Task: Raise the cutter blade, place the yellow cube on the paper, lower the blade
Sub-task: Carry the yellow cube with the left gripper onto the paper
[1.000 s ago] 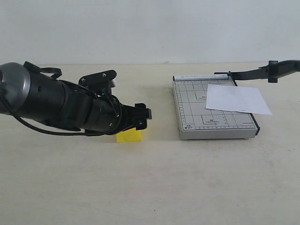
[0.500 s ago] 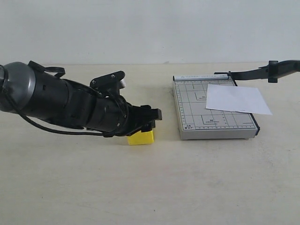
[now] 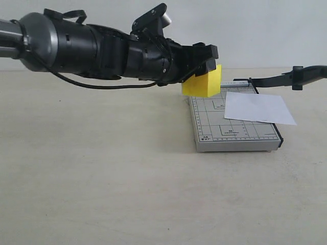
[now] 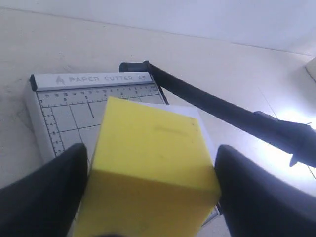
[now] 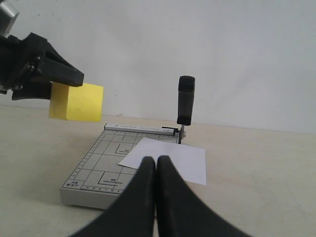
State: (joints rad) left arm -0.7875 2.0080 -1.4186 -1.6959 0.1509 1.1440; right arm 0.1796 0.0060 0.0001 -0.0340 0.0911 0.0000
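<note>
My left gripper [image 3: 205, 65] is shut on the yellow cube [image 3: 203, 83] and holds it in the air above the far left corner of the grey cutter base [image 3: 209, 116]. In the left wrist view the cube [image 4: 150, 158] fills the space between both fingers [image 4: 44, 197]. The cutter blade [image 3: 278, 78] is raised, its black handle [image 5: 186, 98] reaching out to the right from the base's far right corner. The white paper [image 3: 258, 108] lies flat on the base's right side, overhanging its edge. My right gripper [image 5: 157, 163] is shut and empty, hovering short of the paper [image 5: 170, 159].
The cutter base [image 5: 96, 170] sits on a plain beige tabletop [image 3: 102, 178] with a white wall behind. The left arm's thick black body [image 3: 92, 48] stretches across the left half of the exterior view.
The left gripper has lifted the yellow cube off the table and carried it up and to the right, to above the cutter base. Blade, paper and right gripper look unmoved.
</note>
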